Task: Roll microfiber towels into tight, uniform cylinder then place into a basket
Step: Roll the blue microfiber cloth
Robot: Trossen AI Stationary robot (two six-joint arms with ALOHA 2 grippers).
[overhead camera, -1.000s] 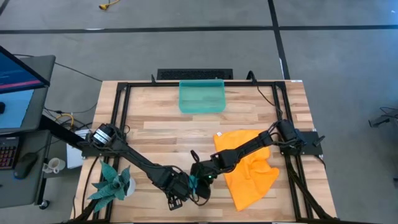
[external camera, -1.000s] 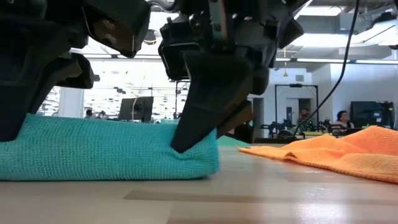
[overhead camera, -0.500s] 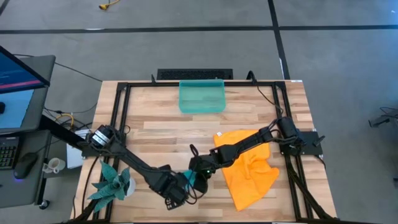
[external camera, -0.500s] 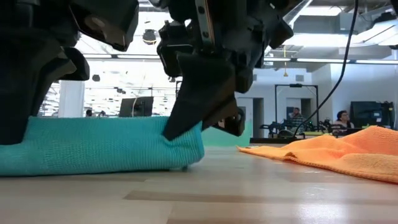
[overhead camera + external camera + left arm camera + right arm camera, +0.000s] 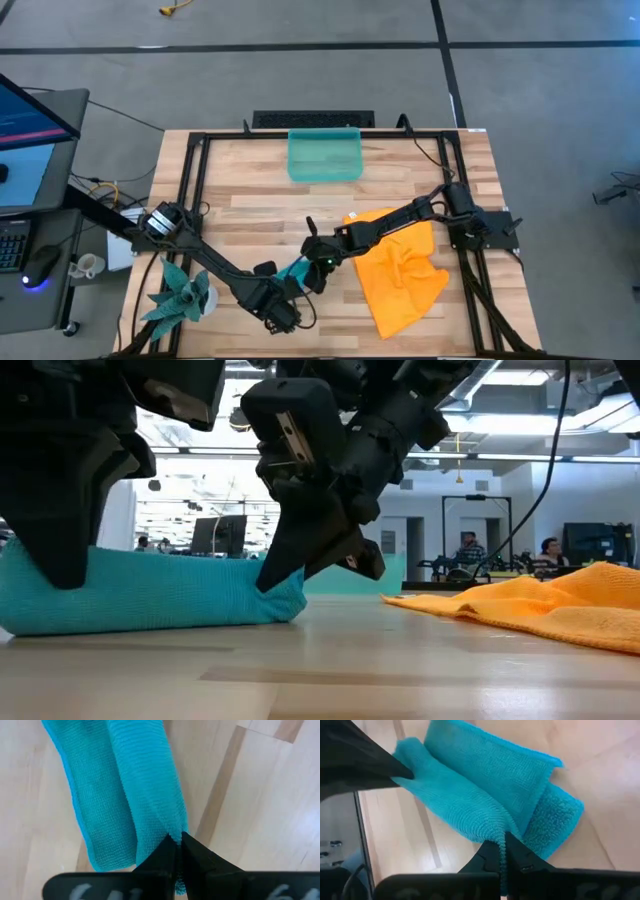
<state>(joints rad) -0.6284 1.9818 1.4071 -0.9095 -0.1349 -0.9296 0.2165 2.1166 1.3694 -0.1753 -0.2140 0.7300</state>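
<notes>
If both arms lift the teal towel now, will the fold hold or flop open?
The teal towel is probably floppy: it drapes in soft, loose layers between the left gripper and the right gripper, each shut on an end. It would likely sag in the middle. It looks light and grippy, so slipping seems unlikely, but the loose fold may well open.

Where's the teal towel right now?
In the high view the teal towel lies near the table's front edge, centre-left, pinched between the left pincer and right pincer, left of the orange towel.
</notes>
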